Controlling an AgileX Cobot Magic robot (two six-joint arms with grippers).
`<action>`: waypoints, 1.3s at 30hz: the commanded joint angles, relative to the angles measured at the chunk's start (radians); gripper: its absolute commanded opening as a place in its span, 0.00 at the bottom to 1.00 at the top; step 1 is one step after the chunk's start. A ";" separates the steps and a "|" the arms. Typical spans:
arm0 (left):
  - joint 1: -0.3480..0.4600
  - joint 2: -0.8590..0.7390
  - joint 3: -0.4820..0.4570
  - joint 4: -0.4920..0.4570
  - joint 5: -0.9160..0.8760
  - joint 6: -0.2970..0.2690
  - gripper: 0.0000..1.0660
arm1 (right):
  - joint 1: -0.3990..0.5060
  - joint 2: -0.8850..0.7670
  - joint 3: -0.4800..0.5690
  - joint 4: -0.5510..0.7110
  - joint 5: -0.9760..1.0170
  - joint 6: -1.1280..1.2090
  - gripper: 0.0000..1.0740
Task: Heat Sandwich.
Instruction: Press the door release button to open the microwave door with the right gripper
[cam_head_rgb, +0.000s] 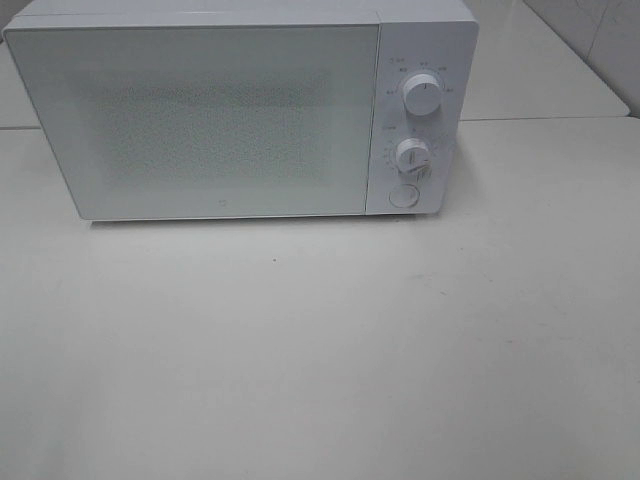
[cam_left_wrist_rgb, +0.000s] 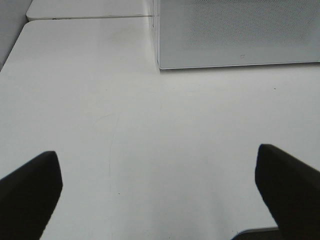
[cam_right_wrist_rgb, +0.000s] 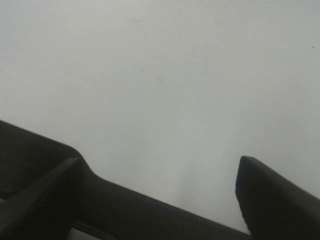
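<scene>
The sandwich and its pink plate are out of view in every frame. A white microwave (cam_head_rgb: 240, 110) stands at the back of the white table (cam_head_rgb: 320, 350) with its door shut; its lower door edge also shows in the left wrist view (cam_left_wrist_rgb: 235, 35). Neither gripper shows in the exterior high view. In the left wrist view my left gripper (cam_left_wrist_rgb: 160, 190) is open and empty, its dark fingers (cam_left_wrist_rgb: 30, 185) wide apart over bare table in front of the microwave. In the right wrist view my right gripper (cam_right_wrist_rgb: 165, 190) is open and empty over bare table.
The microwave's control panel on its right side has two round knobs (cam_head_rgb: 421, 96) and a round button (cam_head_rgb: 403, 195). A second white table (cam_head_rgb: 540, 70) adjoins behind, with a seam (cam_left_wrist_rgb: 90, 18) in the left wrist view.
</scene>
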 joint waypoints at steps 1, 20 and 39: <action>0.005 -0.026 0.005 -0.004 -0.012 -0.006 0.97 | -0.073 -0.071 0.028 -0.017 0.026 0.023 0.74; 0.005 -0.026 0.005 -0.004 -0.012 -0.006 0.97 | -0.309 -0.412 0.088 -0.008 -0.050 0.020 0.71; 0.005 -0.023 0.005 -0.004 -0.012 -0.006 0.97 | -0.320 -0.421 0.088 -0.012 -0.050 0.019 0.71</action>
